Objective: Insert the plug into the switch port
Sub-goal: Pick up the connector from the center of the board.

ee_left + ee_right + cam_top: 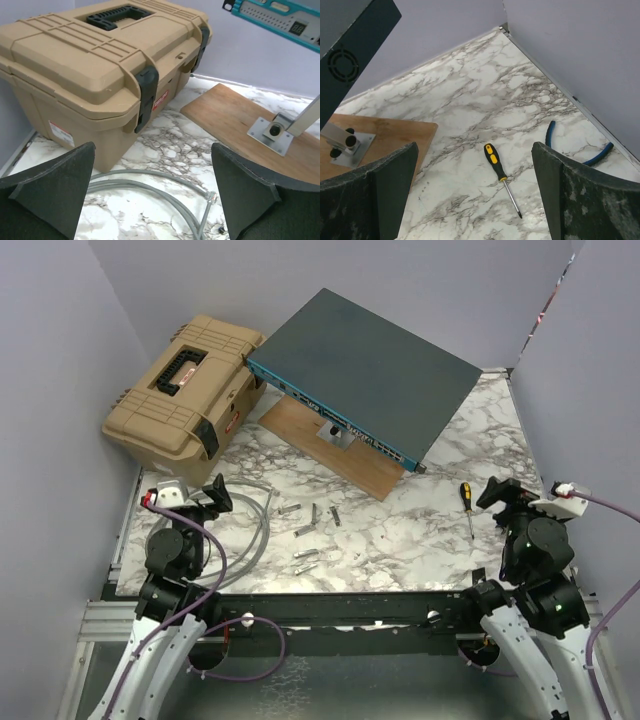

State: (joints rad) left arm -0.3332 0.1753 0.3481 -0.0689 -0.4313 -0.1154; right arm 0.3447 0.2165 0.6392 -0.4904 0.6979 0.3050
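Observation:
The switch (370,365) is a flat dark grey-teal box raised at a tilt on a stand at the back, its blue socket face (335,423) turned toward the front left. That face also shows at the top right of the left wrist view (280,17), and a dark corner of the switch shows in the right wrist view (350,35). A grey cable (262,525) lies coiled at the front left, with its clear plug (212,198) on the marble. My left gripper (215,495) (152,147) is open and empty above the coil. My right gripper (497,495) (475,146) is open and empty at the right.
A tan toolbox (185,385) stands at the back left. A wooden board (330,445) with a metal stand foot (271,132) lies under the switch. A yellow-black screwdriver (467,508) (501,176) lies at the right, several small metal parts (312,530) at mid-front, and a pair of blue-handled pliers (580,150) by the right wall.

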